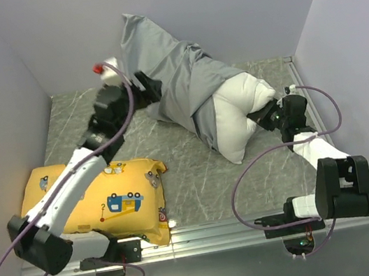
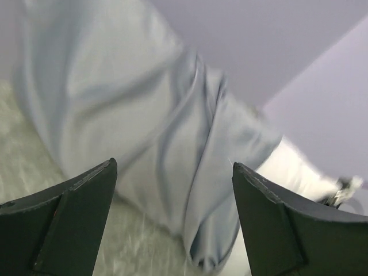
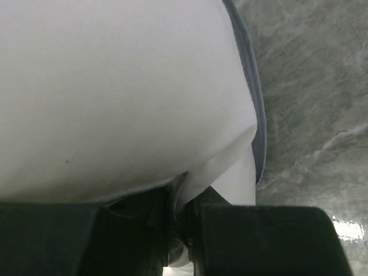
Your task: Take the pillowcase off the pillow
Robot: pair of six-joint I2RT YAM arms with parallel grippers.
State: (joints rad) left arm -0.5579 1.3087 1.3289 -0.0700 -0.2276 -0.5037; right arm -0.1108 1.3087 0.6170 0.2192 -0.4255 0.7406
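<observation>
Your left pincer point(image 2: 173, 167) stands spread wide, gripping nothing, just beside the grey pillowcase point(image 1: 176, 86). The pillowcase lies bunched over the far half of the white pillow point(image 1: 240, 111) on the tabletop point(image 1: 198, 178). Your right pincer point(image 3: 184, 210) is clenched on a fold of the pillow's bare end. The yellow cushion point(image 1: 110, 200) lies near-left, well apart.

Off-task items: yellow soft fabric cushion printed with cartoon vehicles point(image 1: 120, 195), lying flat at the near-left of the grey marble-pattern tabletop point(image 1: 191, 179). Its near-right corner reaches the aluminium rail point(image 1: 221, 229) along the front edge. Plain pale lilac wall panels point(image 1: 233, 2) close off left, back and right. Glare spot on the tabletop just beside that cushion corner.
</observation>
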